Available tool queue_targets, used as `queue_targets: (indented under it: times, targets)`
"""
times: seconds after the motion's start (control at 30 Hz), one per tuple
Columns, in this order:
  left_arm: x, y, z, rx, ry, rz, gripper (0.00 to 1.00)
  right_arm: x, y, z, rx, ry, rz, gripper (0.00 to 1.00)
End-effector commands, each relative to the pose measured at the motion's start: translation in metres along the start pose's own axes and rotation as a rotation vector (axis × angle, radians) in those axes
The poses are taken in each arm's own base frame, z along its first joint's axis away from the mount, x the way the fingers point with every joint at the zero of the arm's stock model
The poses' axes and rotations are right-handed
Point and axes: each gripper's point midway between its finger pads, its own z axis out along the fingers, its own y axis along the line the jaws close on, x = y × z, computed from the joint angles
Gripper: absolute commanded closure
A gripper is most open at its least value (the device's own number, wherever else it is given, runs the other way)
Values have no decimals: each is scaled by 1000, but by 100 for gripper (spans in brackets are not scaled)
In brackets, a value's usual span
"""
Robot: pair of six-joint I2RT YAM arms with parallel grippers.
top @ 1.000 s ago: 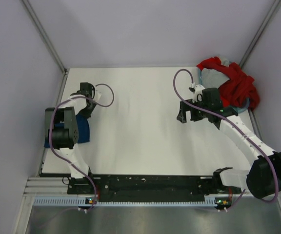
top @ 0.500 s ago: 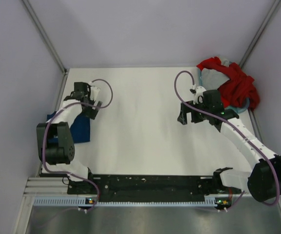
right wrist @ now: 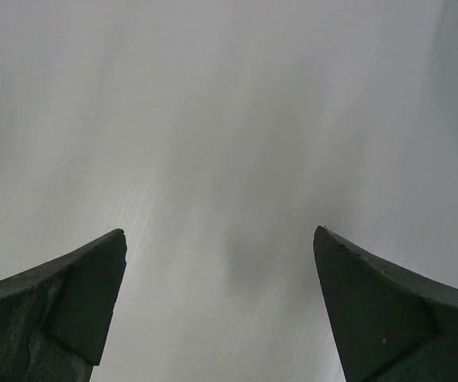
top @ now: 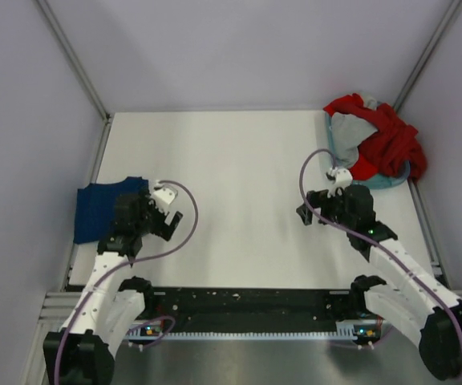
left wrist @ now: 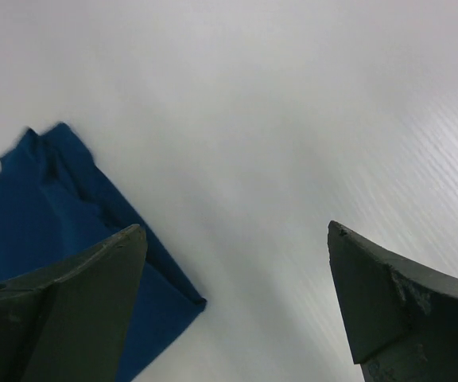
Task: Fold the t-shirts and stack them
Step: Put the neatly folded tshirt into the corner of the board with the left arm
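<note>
A folded navy shirt [top: 101,210] lies flat at the left edge of the table [top: 231,160]. My left gripper [left wrist: 235,228] hangs over its right edge, jaws spread wide with nothing between them. My right gripper [right wrist: 219,231] hovers over the white surface right of centre, equally wide and empty. In the far right corner, a red shirt [top: 393,140] and a grey shirt [top: 350,128] lie heaped over a basket [top: 382,182].

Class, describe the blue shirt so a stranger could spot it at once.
On the white table, look at the left edge. The blue shirt lies there, a flat neat rectangle; the red shirt and grey shirt are heaped in the far right corner.
</note>
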Motion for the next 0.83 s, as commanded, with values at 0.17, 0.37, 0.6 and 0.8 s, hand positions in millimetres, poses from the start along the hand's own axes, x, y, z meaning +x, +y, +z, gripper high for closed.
queue_targets:
  times: [0.17, 0.37, 0.6, 0.8]
  targets:
    - [17, -8, 25, -107, -233, -113, 1, -17, -29, -22, 146, -344, 19, 1]
    - [25, -20, 35, -37, -207, -110, 1, -16, -28, -21, 140, -338, 15, 1]
    - [28, -16, 36, -54, -188, -109, 1, -16, -28, -19, 136, -329, 11, 1]
    - [26, -14, 35, -62, -189, -116, 1, -17, -28, -20, 138, -332, 11, 1]
